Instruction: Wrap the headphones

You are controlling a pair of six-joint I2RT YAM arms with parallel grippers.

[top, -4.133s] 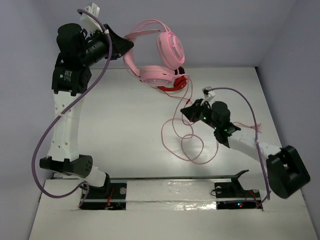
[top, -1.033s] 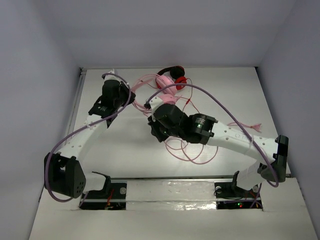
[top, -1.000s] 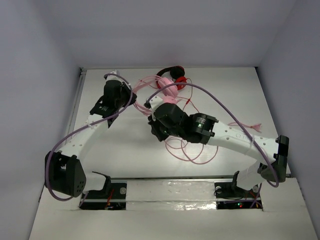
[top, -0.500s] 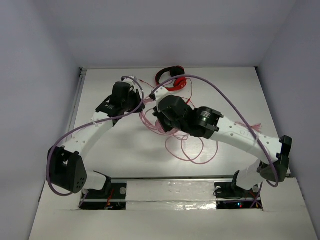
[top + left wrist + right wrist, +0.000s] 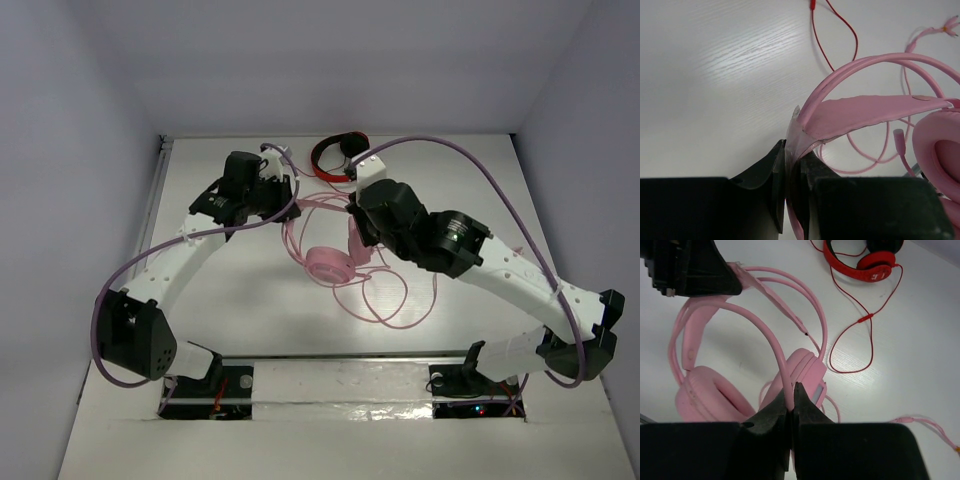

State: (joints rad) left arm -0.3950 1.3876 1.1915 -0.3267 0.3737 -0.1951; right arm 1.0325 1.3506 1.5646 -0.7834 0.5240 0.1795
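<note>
The pale pink over-ear headphones (image 5: pixel 326 264) with big round padded cups sit over the middle of the white bench (image 5: pixel 220 320), slightly nearer its far edge than its near edge, between the two arms. Whether the cups rest on the surface or hang just above it cannot be told.

The left gripper (image 5: pixel 794 165) has its black fingers pressed together on the flat pink strap of the headband, close to where the two thin pink rails arch away over it.

The right gripper (image 5: pixel 791 401) is pinched tight on a pink strand of the same headphones that curves up and over toward the left gripper. Whether that strand is the cable or a headband rail is unclear.

Loops of thin pink cable (image 5: pixel 385 305) trail from the cups toward the near edge.

A smaller pair of red-and-black headphones (image 5: pixel 871 262) lies at the middle of the far edge, its red cable (image 5: pixel 860 320) snaking toward the pink pair.
</note>
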